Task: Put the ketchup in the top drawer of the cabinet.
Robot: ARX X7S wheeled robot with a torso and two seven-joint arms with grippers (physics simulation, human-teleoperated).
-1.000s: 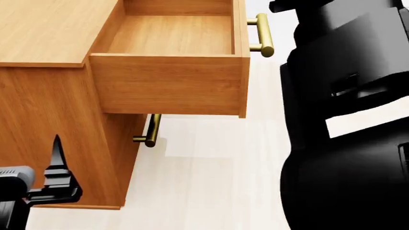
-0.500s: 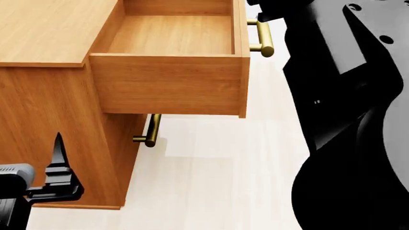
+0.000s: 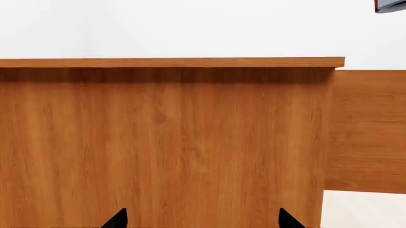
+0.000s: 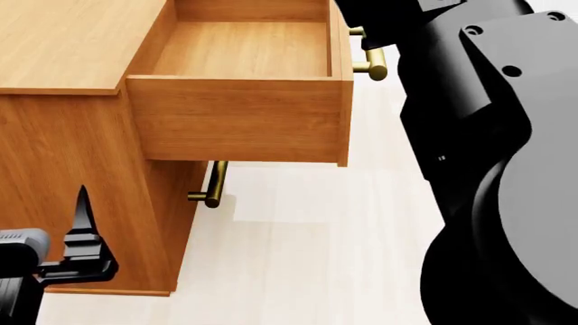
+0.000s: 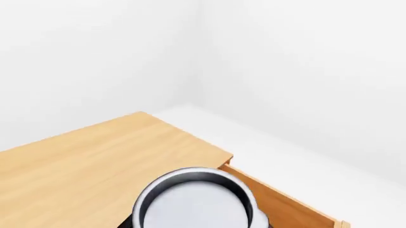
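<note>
While seen end-on, ketchup [image 5: 193, 202], silver-grey lid

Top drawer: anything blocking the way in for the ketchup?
Nothing visible. In the head view the top drawer is pulled out of the cabinet, open and bare inside. The right wrist view shows a silver-grey round lid close under the camera, probably the ketchup, above the cabinet top beside the drawer's edge. The right gripper itself isn't visible.

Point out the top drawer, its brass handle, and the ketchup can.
top drawer [image 4: 239, 118]: head view, on its side panel.
brass handle [image 4: 372, 64]: head view, on the bar's visible lower end.
ketchup can [image 5: 193, 206]: right wrist view, on its silver-grey lid.
</note>
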